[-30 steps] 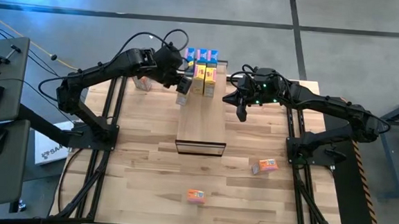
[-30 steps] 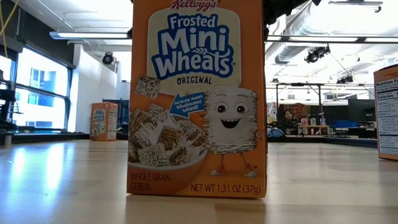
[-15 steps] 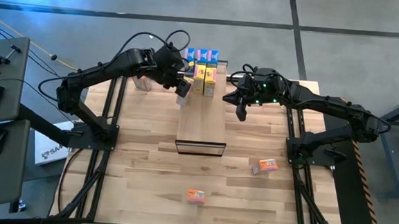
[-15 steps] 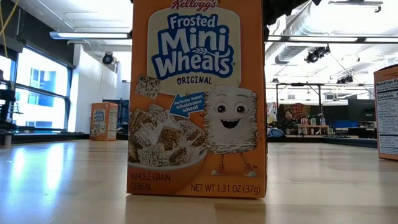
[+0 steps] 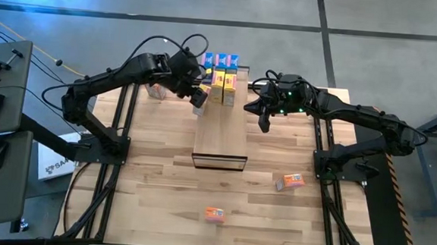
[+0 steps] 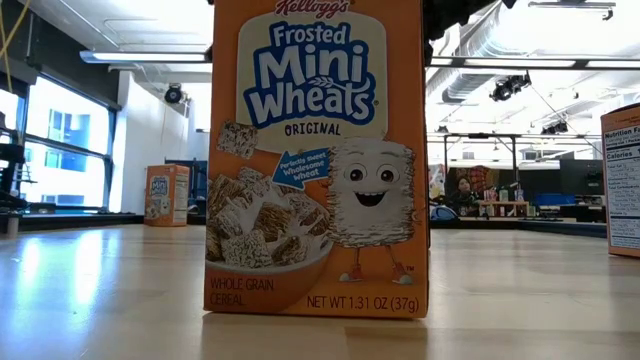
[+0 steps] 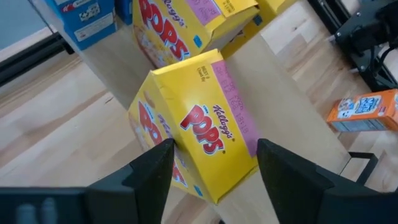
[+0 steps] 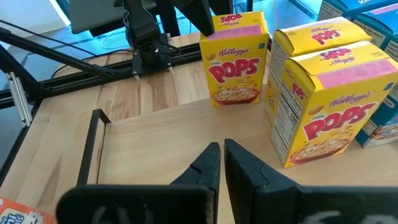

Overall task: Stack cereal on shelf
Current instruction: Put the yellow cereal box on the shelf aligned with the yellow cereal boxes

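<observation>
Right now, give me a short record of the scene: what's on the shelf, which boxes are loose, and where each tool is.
shelf: three blue boxes at one end, yellow pair next to them, lone yellow box upright nearby
loose on table: orange box and second orange box, beyond the shelf's bare end
left tool: at the lone yellow box
right tool: shut, holding nothing, beside the shelf's right side

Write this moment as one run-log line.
left pincer: around yellow box on shelf | right pincer: shut, empty, over shelf | orange boxes on table
</observation>
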